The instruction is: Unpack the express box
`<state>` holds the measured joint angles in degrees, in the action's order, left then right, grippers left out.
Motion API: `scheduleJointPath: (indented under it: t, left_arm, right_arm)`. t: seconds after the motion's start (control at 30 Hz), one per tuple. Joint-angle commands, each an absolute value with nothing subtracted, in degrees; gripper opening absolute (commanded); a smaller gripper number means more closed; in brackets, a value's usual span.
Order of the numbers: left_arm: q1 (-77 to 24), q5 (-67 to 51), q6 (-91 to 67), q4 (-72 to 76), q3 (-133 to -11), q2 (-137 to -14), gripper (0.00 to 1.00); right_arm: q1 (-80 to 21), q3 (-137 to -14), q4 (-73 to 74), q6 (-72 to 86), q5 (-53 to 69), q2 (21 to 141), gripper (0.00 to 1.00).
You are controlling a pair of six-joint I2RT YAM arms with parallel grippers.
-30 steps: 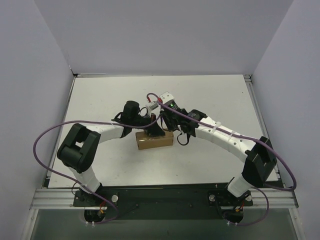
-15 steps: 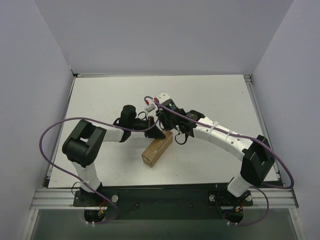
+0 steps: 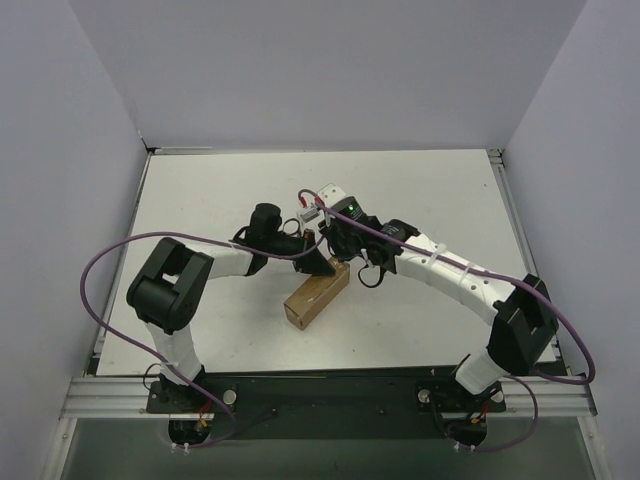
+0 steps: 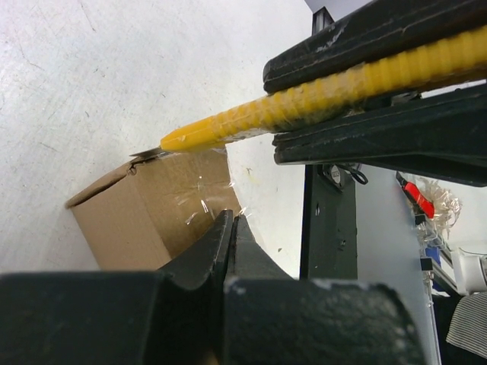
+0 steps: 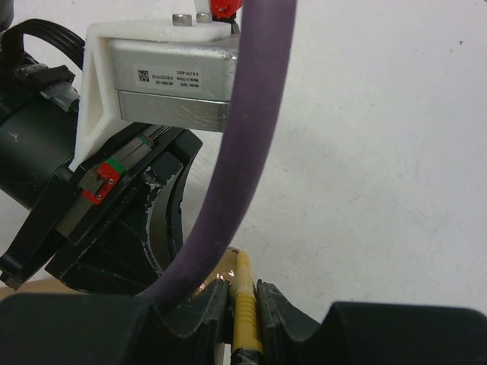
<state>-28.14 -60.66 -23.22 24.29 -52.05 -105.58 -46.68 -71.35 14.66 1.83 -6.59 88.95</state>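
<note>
The left gripper (image 3: pixel 318 266), clenched on nothing, has shifted, and the express box (image 3: pixel 315 297) at its tips has swung from crosswise to a slant at mid-table. On the right, the right gripper (image 5: pixel 243 290) clamps the yellow utility knife (image 4: pixel 304 106), whose blade tip is at the box's taped end flap. Cutting seems under way, but the box looks poorly braced.

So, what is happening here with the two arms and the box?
The two arms are working on the express box, which lies slantwise on the table. The right tool is shut on a yellow utility knife, whose blade tip is at the taped top edge of the box. The left tool is shut, its tip at the box, apparently steadying it. The box looks closed, so nothing is unpacked yet.
</note>
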Motion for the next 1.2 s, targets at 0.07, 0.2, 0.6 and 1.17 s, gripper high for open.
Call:
scheduleJointPath:
  t: [0.07,0.2,0.6,1.17]
  left_arm:
    - [-29.35,-48.43,-14.77,10.2,-50.01,-109.16,0.0]
    - [-29.88,-47.37,-14.77,9.93,-49.92,-109.16,0.0]
    - [-30.94,-45.52,-15.2,10.02,-50.01,-108.99,0.0]
    - [-28.74,-68.28,-50.78,65.51,-42.72,-109.32,0.0]
  right_arm:
    - [-46.14,-70.14,21.35,0.44,-5.27,85.52,0.0]
    - [-46.14,-71.28,23.11,1.4,-7.64,85.43,0.0]
    - [-47.46,-72.25,24.79,5.71,-13.36,85.34,0.0]
    - [-47.46,-71.81,22.32,3.6,-15.2,85.78,0.0]
